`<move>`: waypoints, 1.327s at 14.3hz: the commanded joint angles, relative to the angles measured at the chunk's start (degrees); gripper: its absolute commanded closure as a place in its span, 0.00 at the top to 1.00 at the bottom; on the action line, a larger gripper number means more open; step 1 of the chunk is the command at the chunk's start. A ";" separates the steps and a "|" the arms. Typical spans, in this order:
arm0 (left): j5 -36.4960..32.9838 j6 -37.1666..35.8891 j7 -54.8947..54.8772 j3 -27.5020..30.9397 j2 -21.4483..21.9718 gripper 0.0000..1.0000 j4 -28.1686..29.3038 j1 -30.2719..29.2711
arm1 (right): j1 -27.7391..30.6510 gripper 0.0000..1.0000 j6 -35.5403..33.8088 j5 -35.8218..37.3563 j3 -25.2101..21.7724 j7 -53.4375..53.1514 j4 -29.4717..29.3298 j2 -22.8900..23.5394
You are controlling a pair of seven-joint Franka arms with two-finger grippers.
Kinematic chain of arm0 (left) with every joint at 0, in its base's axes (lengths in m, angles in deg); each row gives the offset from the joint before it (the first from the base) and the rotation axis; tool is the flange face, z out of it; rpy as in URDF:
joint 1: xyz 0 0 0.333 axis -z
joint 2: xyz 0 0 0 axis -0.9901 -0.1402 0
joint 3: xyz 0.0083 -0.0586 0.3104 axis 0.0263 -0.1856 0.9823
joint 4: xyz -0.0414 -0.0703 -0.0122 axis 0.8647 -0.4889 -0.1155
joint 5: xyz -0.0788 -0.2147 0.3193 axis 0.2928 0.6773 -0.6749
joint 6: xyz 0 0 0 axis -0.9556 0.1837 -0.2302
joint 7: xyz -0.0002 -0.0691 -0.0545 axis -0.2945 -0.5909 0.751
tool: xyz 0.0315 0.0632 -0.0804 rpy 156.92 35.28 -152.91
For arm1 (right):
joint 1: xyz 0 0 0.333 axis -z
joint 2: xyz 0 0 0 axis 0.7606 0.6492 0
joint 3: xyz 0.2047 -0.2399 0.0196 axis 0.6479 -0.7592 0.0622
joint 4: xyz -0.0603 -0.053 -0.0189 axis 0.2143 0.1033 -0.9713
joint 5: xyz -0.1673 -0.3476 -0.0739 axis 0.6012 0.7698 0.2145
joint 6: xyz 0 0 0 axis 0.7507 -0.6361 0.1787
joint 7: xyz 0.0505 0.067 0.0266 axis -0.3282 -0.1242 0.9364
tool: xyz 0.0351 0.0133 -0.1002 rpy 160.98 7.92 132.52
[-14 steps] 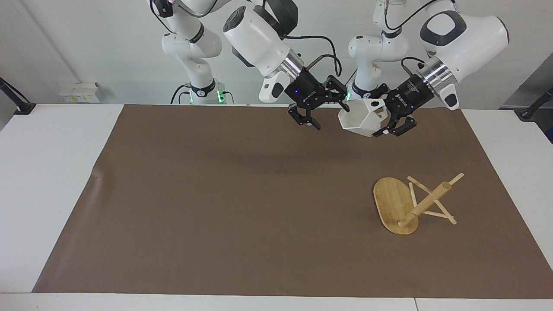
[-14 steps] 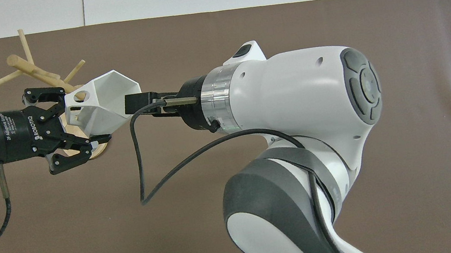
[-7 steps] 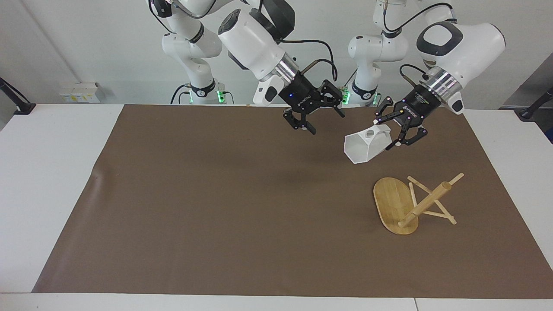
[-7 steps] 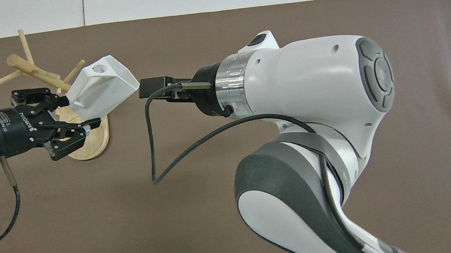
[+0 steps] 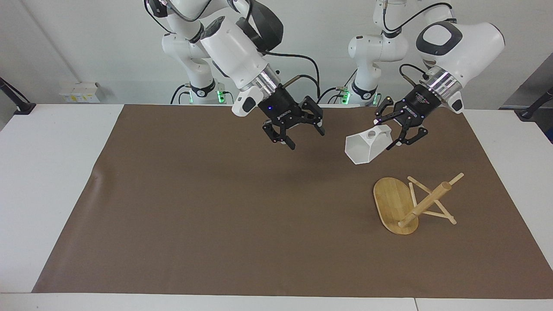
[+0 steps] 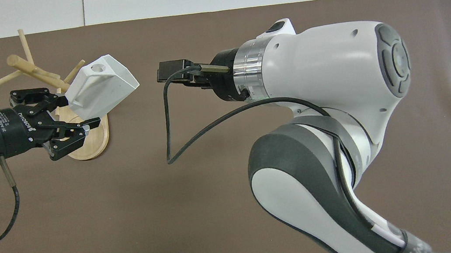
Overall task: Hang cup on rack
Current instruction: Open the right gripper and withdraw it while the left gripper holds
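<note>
The table (image 5: 56,181) carries a brown mat (image 5: 224,207) that covers most of its top. Starting at the right arm's end of the facing view, the right arm reaches in over the middle of the mat, and the right claw (image 5: 300,137) hangs in the air with its two fingers spread wide and nothing between them; in the overhead view only its black wrist block and cable show, so the fingers cannot be read there. Just beside it, toward the left arm's end, the white cup (image 5: 367,147) is held above the mat, tipped on its side with its open hexagonal mouth turned toward the right claw and its blocky handle, pierced by a round hole, uppermost. The left claw (image 5: 397,134) grips the cup at its base end, one finger against each side, and holds it clear of the mat. Farther from the robots than the cup, the bamboo rack (image 5: 395,205) stands upright on the mat at the left arm's end: its oval base lies flat, and its thick post slants upward with the thin peg sticks crossing it. Cup and rack are apart, with no peg through the handle.
</note>
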 commanded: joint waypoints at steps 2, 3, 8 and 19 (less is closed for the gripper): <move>0.12 8.08 1.26 -0.62 4.08 0.00 7.01 0.43 | 0.56 1.00 -2.44 2.78 -3.67 0.17 0.56 -0.77; 0.21 9.49 1.18 -0.70 4.26 0.00 7.72 0.69 | 0.56 1.00 -4.02 4.53 -4.90 0.70 0.56 -0.95; 0.56 17.04 0.74 -0.79 6.27 0.00 12.99 0.78 | 0.73 1.00 -13.77 8.94 -10.79 9.73 0.56 -2.09; 6.62 29.37 0.56 -0.88 3.47 0.00 17.84 2.01 | 0.73 1.00 -26.53 23.96 -23.37 16.00 0.20 -3.67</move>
